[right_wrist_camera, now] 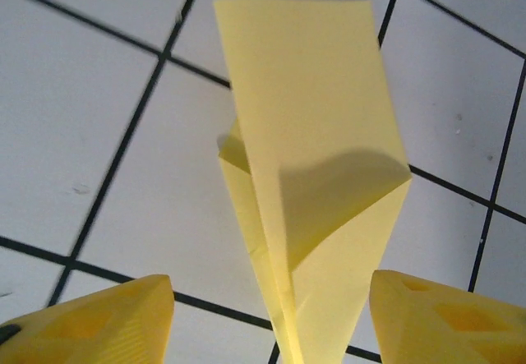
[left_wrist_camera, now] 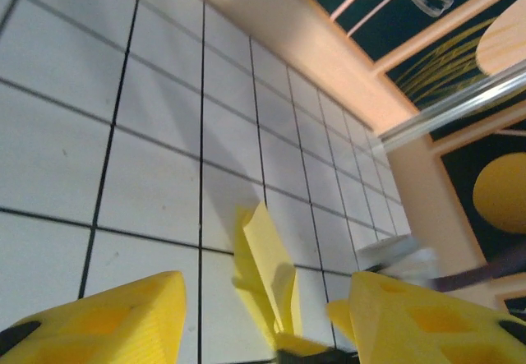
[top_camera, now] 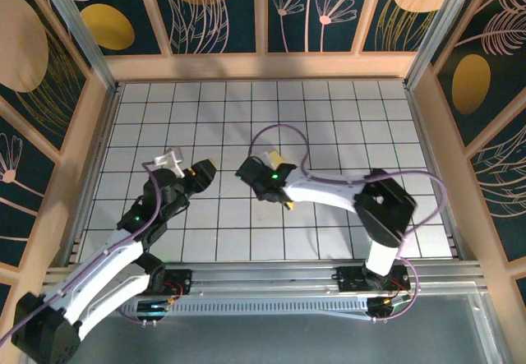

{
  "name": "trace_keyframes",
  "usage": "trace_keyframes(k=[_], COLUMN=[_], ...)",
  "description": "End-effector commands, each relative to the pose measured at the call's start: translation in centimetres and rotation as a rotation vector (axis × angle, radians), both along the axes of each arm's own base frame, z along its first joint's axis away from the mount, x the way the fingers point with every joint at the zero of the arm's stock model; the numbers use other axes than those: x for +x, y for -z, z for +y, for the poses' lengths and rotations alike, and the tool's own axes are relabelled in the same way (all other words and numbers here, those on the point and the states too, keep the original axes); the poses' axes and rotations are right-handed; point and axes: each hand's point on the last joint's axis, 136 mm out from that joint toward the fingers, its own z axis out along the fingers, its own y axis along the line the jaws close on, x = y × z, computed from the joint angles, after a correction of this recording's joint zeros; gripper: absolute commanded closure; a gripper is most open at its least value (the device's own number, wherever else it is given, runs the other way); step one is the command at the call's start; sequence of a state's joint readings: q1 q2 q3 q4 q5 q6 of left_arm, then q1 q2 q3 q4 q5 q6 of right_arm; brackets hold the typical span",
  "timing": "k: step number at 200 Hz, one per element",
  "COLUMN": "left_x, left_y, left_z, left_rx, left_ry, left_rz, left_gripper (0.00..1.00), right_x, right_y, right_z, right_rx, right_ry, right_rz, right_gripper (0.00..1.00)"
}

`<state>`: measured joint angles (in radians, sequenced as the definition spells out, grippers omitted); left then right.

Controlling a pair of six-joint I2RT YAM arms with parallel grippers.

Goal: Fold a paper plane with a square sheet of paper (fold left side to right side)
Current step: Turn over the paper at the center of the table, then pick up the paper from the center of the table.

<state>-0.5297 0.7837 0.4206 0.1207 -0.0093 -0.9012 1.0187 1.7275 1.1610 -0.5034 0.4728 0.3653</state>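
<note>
Right claw [right_wrist_camera: 271, 319] spread wide, gripping nothing; narrow creased dart of thin bright yellow paper [right_wrist_camera: 316, 117] between its jaws, reaching forward over white grid tiles [right_wrist_camera: 99, 134]. Left claw [left_wrist_camera: 263, 315] likewise agape, empty, dart just ahead.

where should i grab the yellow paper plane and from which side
Pinch the paper plane at its narrow end, across the centre crease, where the layers stack and stiffen it. Come from that end, as the right wrist view faces it, jaws either side; the wide flaps would probably bend.
</note>
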Motion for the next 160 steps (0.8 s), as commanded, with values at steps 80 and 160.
trace_keyframes(k=[80, 160], left_x=[2.5, 5.7], left_y=[4.8, 10.0], left_z=[-8.1, -14.2], left_rx=[-0.171, -0.117], left_ry=[0.247, 0.303], left_rz=[0.168, 0.305], left_gripper=[0.45, 0.43], right_x=[0.4, -0.3], right_y=[-8.9, -9.0], right_z=[-8.7, -13.6], right_rx=[0.800, 1.011], right_ry=[0.160, 0.243], right_rz=[-0.135, -0.134], right_gripper=[0.17, 0.08])
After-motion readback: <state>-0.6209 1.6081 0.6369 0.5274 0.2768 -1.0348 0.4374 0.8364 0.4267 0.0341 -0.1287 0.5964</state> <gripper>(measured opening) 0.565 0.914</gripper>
